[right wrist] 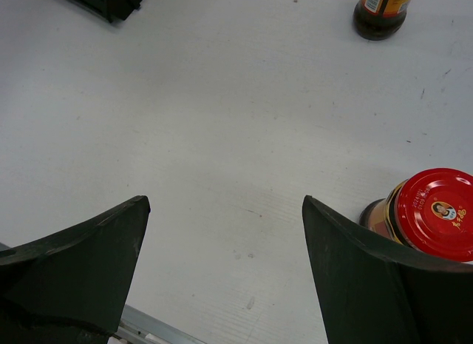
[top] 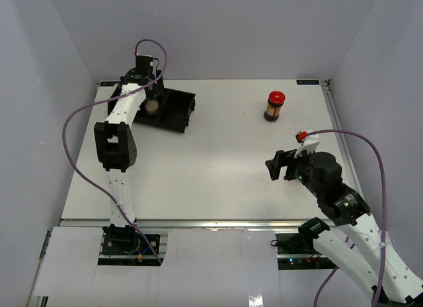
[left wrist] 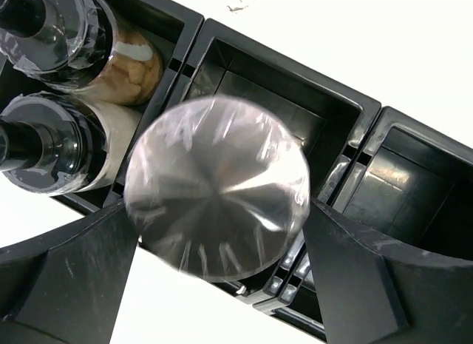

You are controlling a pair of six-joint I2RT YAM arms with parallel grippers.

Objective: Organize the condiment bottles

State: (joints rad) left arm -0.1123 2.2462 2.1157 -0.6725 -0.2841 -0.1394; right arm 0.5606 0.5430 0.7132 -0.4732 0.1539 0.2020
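A clear jar with a flat silver lid (left wrist: 216, 186) stands in a compartment of the black tray (left wrist: 347, 115), its lid blurred. My left gripper (left wrist: 220, 211) is open, one finger on each side of that jar. The compartment to its left holds two black-topped clear bottles (left wrist: 44, 33) (left wrist: 52, 144). From above, the silver-lidded jar (top: 151, 107) shows in the tray (top: 180, 112) under the left gripper (top: 153, 99). One dark-brown jar with a red lid (top: 275, 105) stands far right on the table. Another red-lidded jar (right wrist: 436, 211) stands just outside the right finger of my open, empty right gripper (right wrist: 225, 203).
The tray's two right-hand compartments (left wrist: 399, 174) hold nothing. The table's metal front edge (right wrist: 148, 325) runs some way in front of the right gripper. A purple cable (top: 370, 148) arcs over the right arm. Grey walls enclose the table on three sides.
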